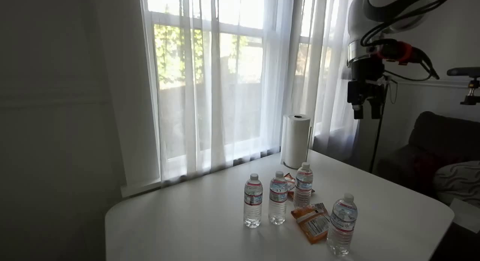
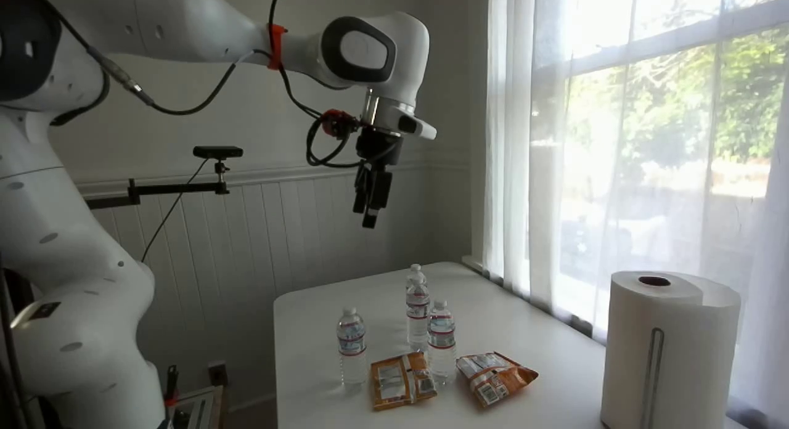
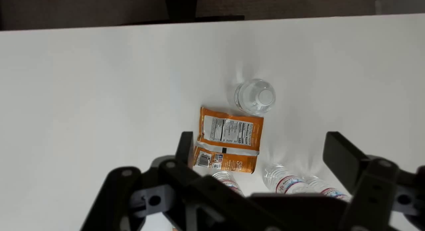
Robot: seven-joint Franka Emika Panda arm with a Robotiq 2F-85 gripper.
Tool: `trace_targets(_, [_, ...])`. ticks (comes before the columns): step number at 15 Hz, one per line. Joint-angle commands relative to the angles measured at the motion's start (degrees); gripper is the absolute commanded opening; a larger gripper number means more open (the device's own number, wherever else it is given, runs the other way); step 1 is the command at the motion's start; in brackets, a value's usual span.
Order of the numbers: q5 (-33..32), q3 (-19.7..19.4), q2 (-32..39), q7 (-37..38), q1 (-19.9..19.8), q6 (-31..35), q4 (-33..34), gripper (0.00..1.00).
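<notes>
My gripper point(image 1: 367, 113) hangs high above the white table point(image 1: 180, 231), also in an exterior view point(image 2: 368, 213). In the wrist view the gripper point(image 3: 262, 151) is open, its fingers wide apart with nothing held. Several clear water bottles with white caps stand upright on the table. One bottle point(image 1: 342, 227) stands apart beside a flat orange snack bag point(image 1: 315, 223); in the wrist view are that bottle point(image 3: 255, 96) and bag point(image 3: 229, 141). Three bottles point(image 1: 253, 201) stand past the bag, partly hidden by the gripper in the wrist view. A second orange bag point(image 2: 496, 376) lies near one bottle point(image 2: 441, 343).
A white paper towel roll point(image 1: 297, 141) stands upright on the table near the window, also in an exterior view point(image 2: 666, 349). Sheer curtains point(image 1: 217, 103) hang along the table's edge. A camera on a mount point(image 2: 218, 153) stands off the table. A dark sofa point(image 1: 446, 141) is beyond.
</notes>
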Motion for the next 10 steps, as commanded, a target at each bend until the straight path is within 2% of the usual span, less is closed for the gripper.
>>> trace_targets(1, [-3.4, 2.7, -0.9, 0.4, 0.5, 4.9, -2.8, 1.0])
trace_targets(10, [0.5, 5.1, -0.9, -0.8, 2.8, 15.9, -16.2, 1.0])
